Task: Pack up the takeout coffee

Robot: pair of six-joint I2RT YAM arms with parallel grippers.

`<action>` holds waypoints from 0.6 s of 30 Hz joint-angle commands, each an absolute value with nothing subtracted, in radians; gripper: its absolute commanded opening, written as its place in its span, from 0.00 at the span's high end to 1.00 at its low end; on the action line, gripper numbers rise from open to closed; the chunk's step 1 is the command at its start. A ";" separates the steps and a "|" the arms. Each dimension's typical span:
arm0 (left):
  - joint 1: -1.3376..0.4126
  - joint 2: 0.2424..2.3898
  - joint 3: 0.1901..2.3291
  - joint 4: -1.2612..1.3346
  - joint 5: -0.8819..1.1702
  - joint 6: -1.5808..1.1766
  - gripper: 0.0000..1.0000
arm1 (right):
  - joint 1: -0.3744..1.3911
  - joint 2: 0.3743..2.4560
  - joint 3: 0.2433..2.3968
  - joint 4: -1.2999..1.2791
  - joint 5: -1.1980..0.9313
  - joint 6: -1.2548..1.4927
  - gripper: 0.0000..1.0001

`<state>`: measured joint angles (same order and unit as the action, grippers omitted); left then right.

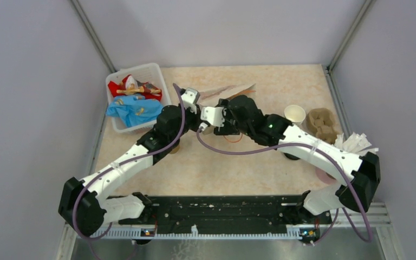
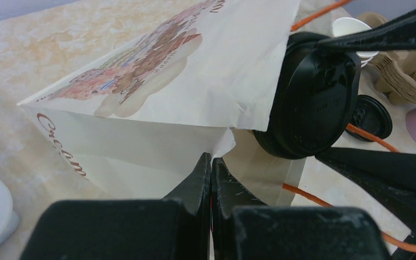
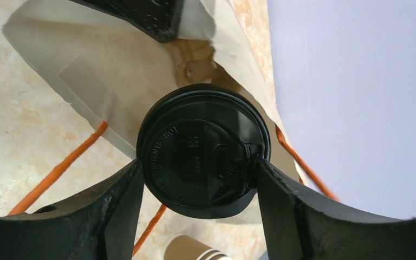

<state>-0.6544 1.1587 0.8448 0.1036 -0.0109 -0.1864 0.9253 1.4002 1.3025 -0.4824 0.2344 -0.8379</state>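
The right fingers (image 3: 114, 216) pinch the round, glossy black lid (image 3: 203, 149) (embossed lettering) at the mouth of the paper bag (image 2: 157, 135); the left fingers (image 2: 197, 184) clamp its edge.

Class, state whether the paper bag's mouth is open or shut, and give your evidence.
Open. The left gripper pinches the bag's edge, and the right wrist view shows its hollow inside beyond the lid.

Top: high above the near edge, facing down onto worktop (image 1: 222, 168).
Wrists: close-up, sharing lidded cup (image 2: 311, 103) and paper bag (image 2: 157, 81).
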 commanded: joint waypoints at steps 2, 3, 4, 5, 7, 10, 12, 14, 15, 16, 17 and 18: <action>-0.657 1.132 0.892 0.125 0.072 -0.198 1.00 | 0.905 1.305 1.287 -0.467 0.291 -0.859 0.40; -0.657 1.131 0.894 0.119 0.087 -0.204 1.00 | 0.899 1.296 1.275 -0.459 0.289 -0.856 0.40; -0.658 1.127 0.894 0.113 0.106 -0.214 1.00 | 0.894 1.288 1.267 -0.458 0.287 -0.851 0.40; -0.658 1.123 0.893 0.106 0.131 -0.226 1.00 | 0.893 1.282 1.261 -0.466 0.286 -0.848 0.40; -0.665 1.116 0.884 0.099 0.152 -0.242 1.00 | 0.894 1.272 1.265 -0.495 0.280 -0.834 0.40; -0.677 1.102 0.877 0.082 0.171 -0.256 1.00 | 0.897 1.249 1.275 -0.549 0.263 -0.812 0.40; -0.685 1.089 0.868 0.081 0.179 -0.269 1.00 | 0.904 1.232 1.275 -0.584 0.254 -0.802 0.40; -0.691 1.079 0.860 0.091 0.191 -0.286 1.00 | 0.916 1.215 1.261 -0.609 0.238 -0.800 0.40; -0.694 1.076 0.855 0.095 0.200 -0.292 1.00 | 0.919 1.208 1.249 -0.614 0.229 -0.805 0.40; -0.696 1.075 0.853 0.094 0.206 -0.298 1.00 | 0.926 1.201 1.237 -0.613 0.222 -0.812 0.40; -0.696 1.074 0.849 0.092 0.208 -0.301 1.00 | 0.929 1.196 1.228 -0.611 0.210 -0.821 0.40; -0.697 1.072 0.843 0.089 0.208 -0.303 1.00 | 0.931 1.194 1.224 -0.611 0.192 -0.827 0.40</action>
